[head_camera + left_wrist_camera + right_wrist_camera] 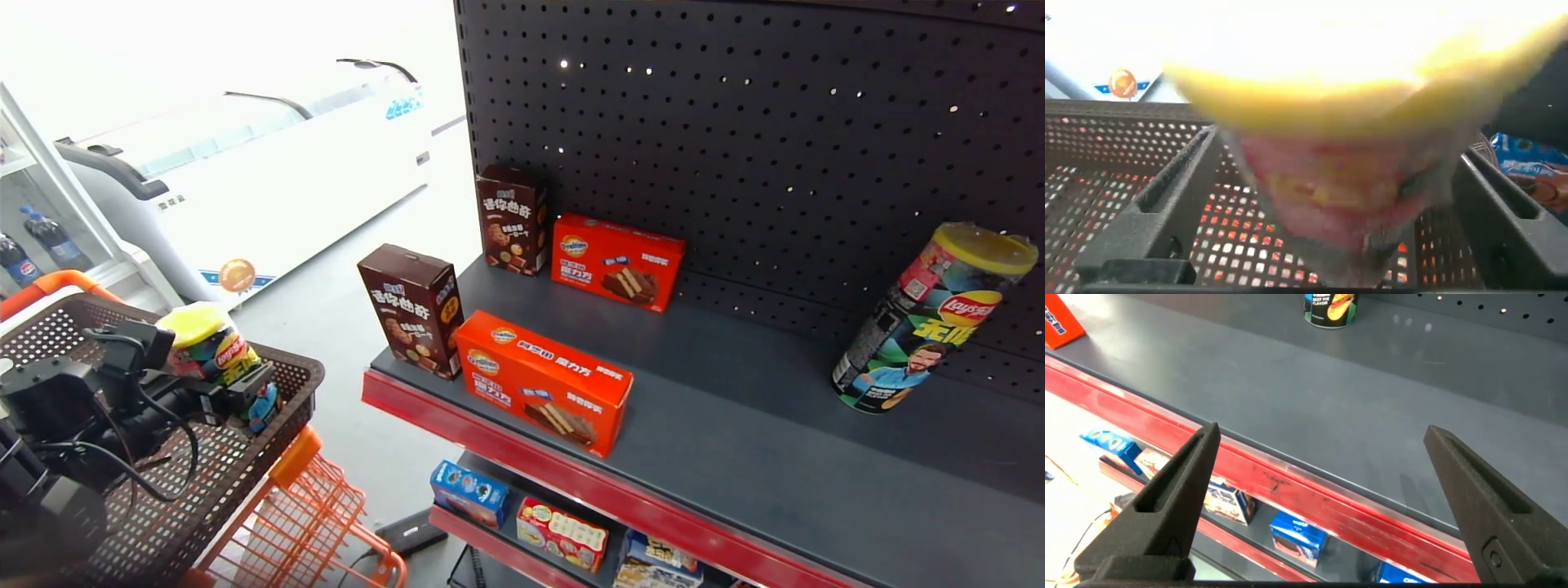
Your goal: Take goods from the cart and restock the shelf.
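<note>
My left gripper (pixel 237 382) is open around a chips can (pixel 208 347) with a yellow lid, tilted over the brown mesh cart basket (pixel 163 506). In the left wrist view the can (pixel 1331 163) sits close up between both fingers (pixel 1167 204), with basket mesh behind it. A second chips can (pixel 931 318) stands on the dark shelf board (pixel 735 408) at the right, by the pegboard. My right gripper (pixel 1327 510) is open with nothing in it, hanging off the shelf's red front edge (pixel 1290 469), and that can (pixel 1331 309) is farther back.
Two orange boxes (pixel 543 380) (pixel 616 261) and two brown boxes (pixel 412 306) (pixel 513 219) fill the shelf's left part. The board between them and the standing can is bare. Small boxes (pixel 469 490) lie on the lower shelf. A white freezer (pixel 245 180) stands behind the cart.
</note>
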You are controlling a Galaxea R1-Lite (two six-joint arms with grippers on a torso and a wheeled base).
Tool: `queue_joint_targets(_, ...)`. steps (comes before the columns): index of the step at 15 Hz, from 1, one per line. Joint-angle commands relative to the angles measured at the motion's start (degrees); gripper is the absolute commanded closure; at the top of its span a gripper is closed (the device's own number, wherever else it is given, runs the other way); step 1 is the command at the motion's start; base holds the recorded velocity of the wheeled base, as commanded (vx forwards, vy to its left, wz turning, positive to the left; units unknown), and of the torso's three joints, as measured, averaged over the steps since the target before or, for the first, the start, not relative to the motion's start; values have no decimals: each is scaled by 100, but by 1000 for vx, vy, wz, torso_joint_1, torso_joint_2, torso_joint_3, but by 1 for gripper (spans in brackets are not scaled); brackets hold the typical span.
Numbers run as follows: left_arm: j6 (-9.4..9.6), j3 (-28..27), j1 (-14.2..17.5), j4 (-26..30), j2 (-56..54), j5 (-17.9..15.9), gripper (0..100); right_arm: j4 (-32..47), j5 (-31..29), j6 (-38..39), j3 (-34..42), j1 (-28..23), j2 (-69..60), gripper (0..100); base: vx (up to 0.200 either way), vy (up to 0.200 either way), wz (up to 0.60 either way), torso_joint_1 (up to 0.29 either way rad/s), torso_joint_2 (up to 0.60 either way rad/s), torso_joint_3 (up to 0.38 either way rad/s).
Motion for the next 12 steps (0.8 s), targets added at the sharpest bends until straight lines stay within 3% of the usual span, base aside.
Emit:
queue_joint_targets(1, -6, -314, -171, -14, 276, -3, 0, 2, 2, -1, 0, -5, 9, 0, 0, 0, 0, 0, 0, 0)
queue_joint_targets(2, 3, -446, -215, -14, 337, 6, 0, 2, 2, -1, 0, 4, 9, 0, 0, 0, 0, 0, 0, 0)
queue_joint_targets(3, -6, -552, -259, -32, 399, 6, 100, 2, 2, -1, 0, -5, 9, 0, 0, 0, 0, 0, 0, 0)
queue_joint_targets(10, -15, -718, -268, -32, 372, 58, 100, 2, 2, -1, 0, 4, 9, 0, 0, 0, 0, 0, 0, 0)
queue_joint_targets(12, -23, -780, -276, -5, -67, 225, 100, 2, 2, -1, 0, -5, 9, 0, 0, 0, 0, 0, 0, 0)
